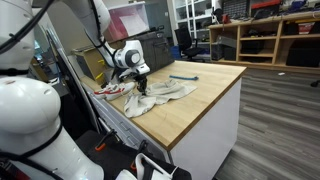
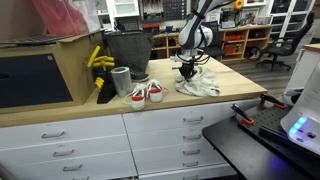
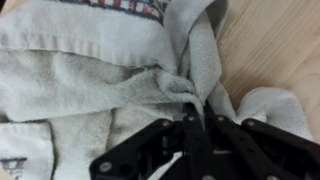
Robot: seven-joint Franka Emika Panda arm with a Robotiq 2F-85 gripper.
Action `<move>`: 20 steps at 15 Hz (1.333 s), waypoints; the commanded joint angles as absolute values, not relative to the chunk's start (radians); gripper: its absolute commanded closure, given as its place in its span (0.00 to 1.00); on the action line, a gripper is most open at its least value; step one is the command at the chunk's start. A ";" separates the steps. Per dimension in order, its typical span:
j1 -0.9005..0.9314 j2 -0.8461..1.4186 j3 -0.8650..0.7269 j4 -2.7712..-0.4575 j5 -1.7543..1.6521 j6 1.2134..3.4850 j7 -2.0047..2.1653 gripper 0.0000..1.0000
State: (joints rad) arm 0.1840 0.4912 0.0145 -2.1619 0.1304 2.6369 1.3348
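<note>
A crumpled grey-white towel [image 1: 168, 94] [image 2: 202, 87] lies on the wooden countertop [image 1: 205, 100] [image 2: 240, 85]. My gripper [image 1: 143, 82] [image 2: 187, 72] points straight down onto the towel's edge nearest the shoes. In the wrist view the towel [image 3: 80, 70] fills most of the picture, with a striped band at the top. The two black fingers [image 3: 186, 125] of the gripper [image 3: 196, 112] stand close together with a raised fold of towel pinched between them. The tips are partly buried in the cloth.
A pair of red-and-white sneakers [image 2: 145, 94] [image 1: 112, 91] sits beside the towel. A black bin [image 2: 128, 50], a grey cup [image 2: 121, 80] and a yellow item [image 2: 97, 58] stand behind them. A blue tool [image 1: 183, 77] lies beyond the towel. Bare wood [image 3: 275, 45] shows beside the cloth.
</note>
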 commanded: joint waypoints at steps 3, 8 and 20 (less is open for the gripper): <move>0.190 0.542 0.109 -2.138 0.210 2.616 1.236 0.98; 0.245 0.507 0.091 -2.156 0.174 2.635 1.220 0.51; 0.216 0.422 0.048 -2.165 0.196 2.687 1.213 0.00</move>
